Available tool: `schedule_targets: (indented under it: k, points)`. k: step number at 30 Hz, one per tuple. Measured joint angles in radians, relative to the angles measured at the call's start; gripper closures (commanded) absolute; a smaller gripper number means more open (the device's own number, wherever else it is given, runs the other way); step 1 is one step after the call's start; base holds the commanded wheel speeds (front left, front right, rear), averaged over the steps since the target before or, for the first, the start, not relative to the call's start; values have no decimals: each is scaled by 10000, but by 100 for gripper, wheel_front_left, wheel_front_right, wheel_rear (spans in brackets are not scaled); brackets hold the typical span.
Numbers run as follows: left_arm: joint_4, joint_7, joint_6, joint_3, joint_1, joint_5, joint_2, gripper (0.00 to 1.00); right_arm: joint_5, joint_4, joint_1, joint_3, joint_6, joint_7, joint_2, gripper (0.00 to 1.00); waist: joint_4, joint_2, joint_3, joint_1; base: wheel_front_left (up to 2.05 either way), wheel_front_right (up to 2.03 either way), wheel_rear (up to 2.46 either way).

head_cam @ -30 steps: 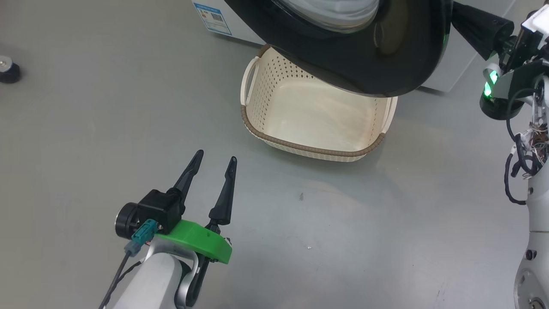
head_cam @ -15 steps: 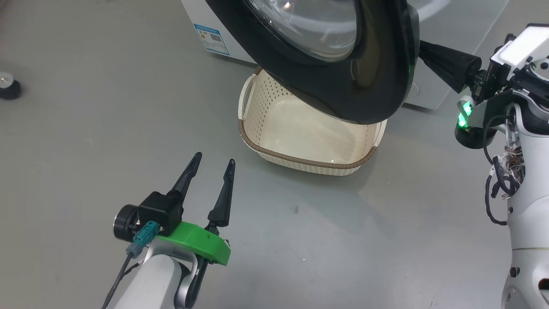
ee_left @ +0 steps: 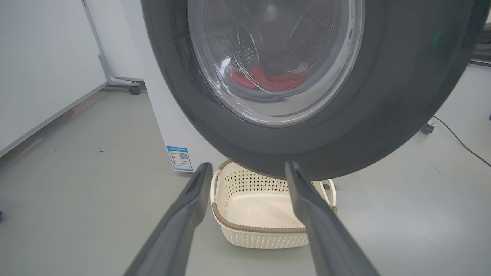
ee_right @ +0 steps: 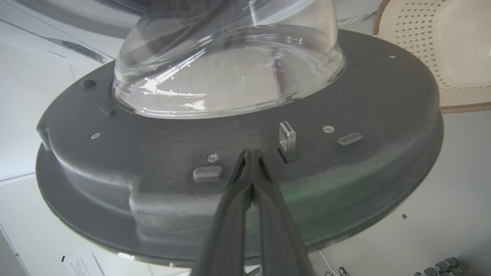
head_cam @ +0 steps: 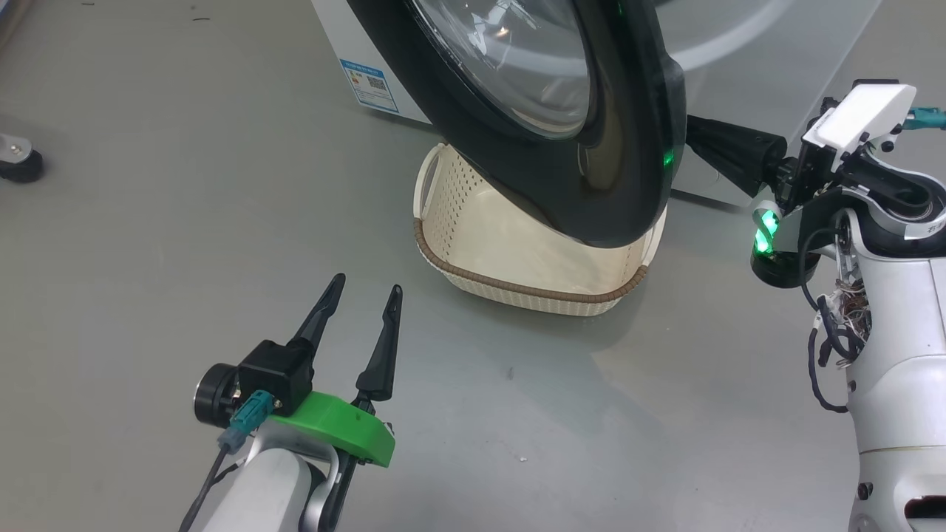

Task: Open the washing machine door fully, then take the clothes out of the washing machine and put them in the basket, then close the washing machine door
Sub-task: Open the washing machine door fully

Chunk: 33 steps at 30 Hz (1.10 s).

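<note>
Against the washing machine door [head_cam: 635, 148], wider open than before, right gripper [ee_right: 251, 154] clenched; left gripper [head_cam: 367, 284] released.

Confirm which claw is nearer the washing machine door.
Right. Shut right claw: tips at the washing machine door, inner face. Open left claw: over the floor, short of the basket.

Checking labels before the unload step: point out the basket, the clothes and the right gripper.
the basket [head_cam: 452, 188]: head view, on its perforated inner wall.
the clothes [ee_left: 268, 81]: left wrist view, on the middle of the red fabric.
the right gripper [ee_right: 251, 153]: right wrist view, at its closed fingertips.
</note>
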<state>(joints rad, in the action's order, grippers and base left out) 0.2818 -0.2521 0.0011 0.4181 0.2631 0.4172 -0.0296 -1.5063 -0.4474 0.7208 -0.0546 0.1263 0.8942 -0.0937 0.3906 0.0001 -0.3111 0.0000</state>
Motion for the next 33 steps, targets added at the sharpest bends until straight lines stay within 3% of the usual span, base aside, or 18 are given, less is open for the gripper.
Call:
schedule_targets:
  k: [15, 33]
  points:
    - [4, 0, -2, -13, -119, -100, 0, 0, -577, 12, -419, 297, 0, 221, 199, 100, 138, 0, 126, 0, 0, 0, 0]
    - [23, 0, -4, -67, -287, -215, -4, 0, -1691, 541, -1118, 1730, 0, 332, 274, 100, 236, 0, 354, 0, 0, 0, 0]
